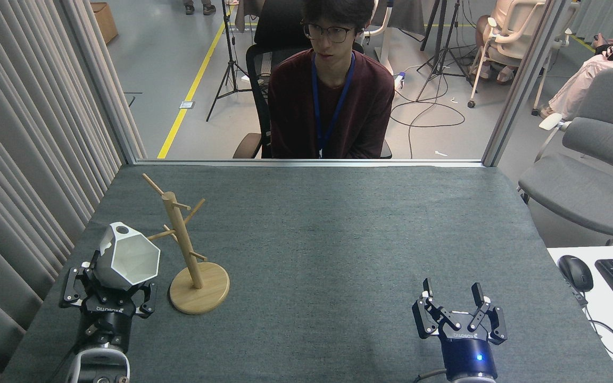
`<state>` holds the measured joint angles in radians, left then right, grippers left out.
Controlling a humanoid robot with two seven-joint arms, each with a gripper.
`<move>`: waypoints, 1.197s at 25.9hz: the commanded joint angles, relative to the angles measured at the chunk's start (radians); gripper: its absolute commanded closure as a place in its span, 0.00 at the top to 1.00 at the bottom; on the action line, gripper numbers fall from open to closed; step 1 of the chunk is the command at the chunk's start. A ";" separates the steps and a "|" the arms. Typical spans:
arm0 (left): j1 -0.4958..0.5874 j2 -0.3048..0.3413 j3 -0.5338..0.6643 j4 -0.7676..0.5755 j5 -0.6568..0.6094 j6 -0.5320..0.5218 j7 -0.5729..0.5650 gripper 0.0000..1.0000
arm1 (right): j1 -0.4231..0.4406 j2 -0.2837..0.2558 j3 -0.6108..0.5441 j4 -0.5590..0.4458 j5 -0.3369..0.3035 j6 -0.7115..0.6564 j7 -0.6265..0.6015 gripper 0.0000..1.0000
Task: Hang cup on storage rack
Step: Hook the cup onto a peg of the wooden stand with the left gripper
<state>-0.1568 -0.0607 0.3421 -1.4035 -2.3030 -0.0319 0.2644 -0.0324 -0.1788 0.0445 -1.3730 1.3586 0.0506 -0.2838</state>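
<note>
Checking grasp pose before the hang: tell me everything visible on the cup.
The cup is white, faceted and hexagonal, looking like matte ceramic or plastic. A small rim tab pierced by a round hole sits at its top. It is held off the table in the left hand, gripped at its narrower base, mouth tilted toward the storage rack, just left of a low peg.

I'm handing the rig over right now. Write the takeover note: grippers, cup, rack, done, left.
Left gripper: shut on the cup, held above the table, left of the rack.
Right gripper: open, empty, low on the right.
Cup: mouth faces the rack; tab hole on top, near a left-pointing peg, not threaded.
Done: cup picked up.
Left: slip tab hole over a peg, release.
</note>
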 commanded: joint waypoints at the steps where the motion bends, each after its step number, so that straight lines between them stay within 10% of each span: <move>1: -0.003 -0.002 -0.017 0.008 -0.016 0.006 0.001 0.58 | 0.000 0.001 0.000 0.000 0.000 0.000 0.000 0.98; 19: -0.029 -0.010 -0.098 0.092 -0.085 0.070 0.001 0.66 | 0.002 0.002 -0.002 0.000 -0.003 -0.002 -0.001 0.98; 21: -0.041 -0.011 -0.100 0.107 -0.085 0.073 0.001 0.73 | 0.002 0.004 -0.002 0.002 -0.004 -0.002 -0.001 0.98; 23: -0.047 -0.013 -0.100 0.109 -0.079 0.075 0.003 1.00 | 0.002 0.005 -0.002 0.000 -0.003 -0.002 -0.001 0.98; 31: -0.038 -0.014 -0.100 0.086 -0.069 0.069 0.023 1.00 | 0.002 0.002 -0.002 0.002 -0.004 -0.002 -0.006 0.98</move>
<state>-0.1991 -0.0762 0.2425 -1.3085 -2.3727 0.0402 0.2843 -0.0307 -0.1728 0.0430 -1.3727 1.3549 0.0484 -0.2855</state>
